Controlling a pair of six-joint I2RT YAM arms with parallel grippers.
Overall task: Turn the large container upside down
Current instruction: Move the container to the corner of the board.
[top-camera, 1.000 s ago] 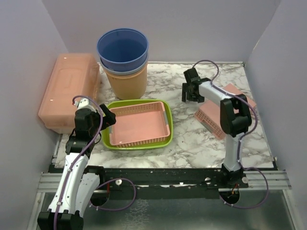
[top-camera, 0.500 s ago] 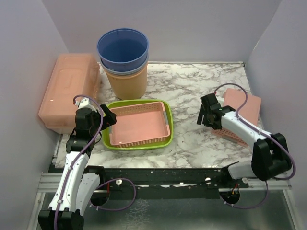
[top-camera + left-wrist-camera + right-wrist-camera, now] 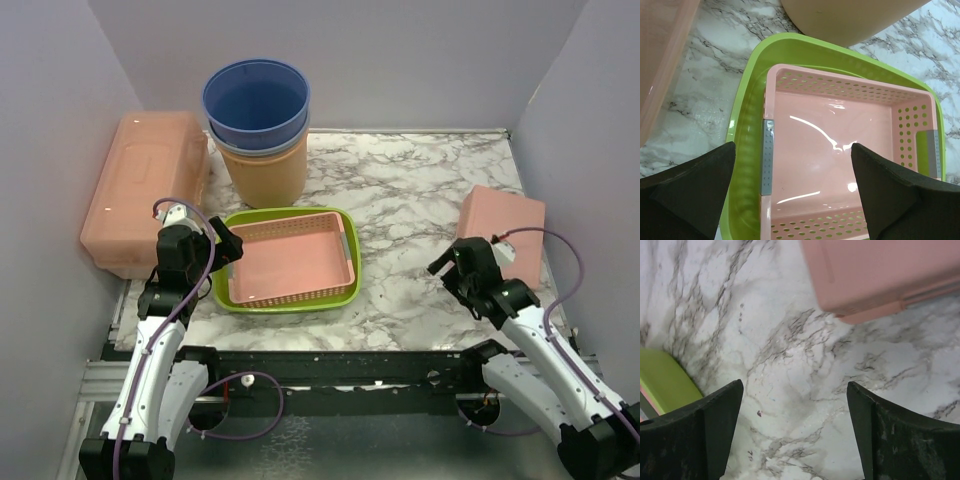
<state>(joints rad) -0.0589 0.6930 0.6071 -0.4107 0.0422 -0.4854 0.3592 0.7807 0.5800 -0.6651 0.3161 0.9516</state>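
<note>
A pink container lies flat with its bottom up at the right of the marble table; it also shows in the right wrist view. My right gripper is open and empty, just to the near left of it and apart from it, over bare marble. My left gripper is open and empty at the left end of a pink perforated basket that sits inside a green tray. In the left wrist view the left gripper hangs over the basket's left rim.
A big pink lidded box stands along the left wall. A blue bucket is nested in a tan bucket at the back. The green tray's corner shows in the right wrist view. Grey walls enclose the table.
My right arm has drawn back from the rear middle to the near right. The pink container at the right went from tilted on its edge to lying flat, bottom up. The left arm stayed put.
</note>
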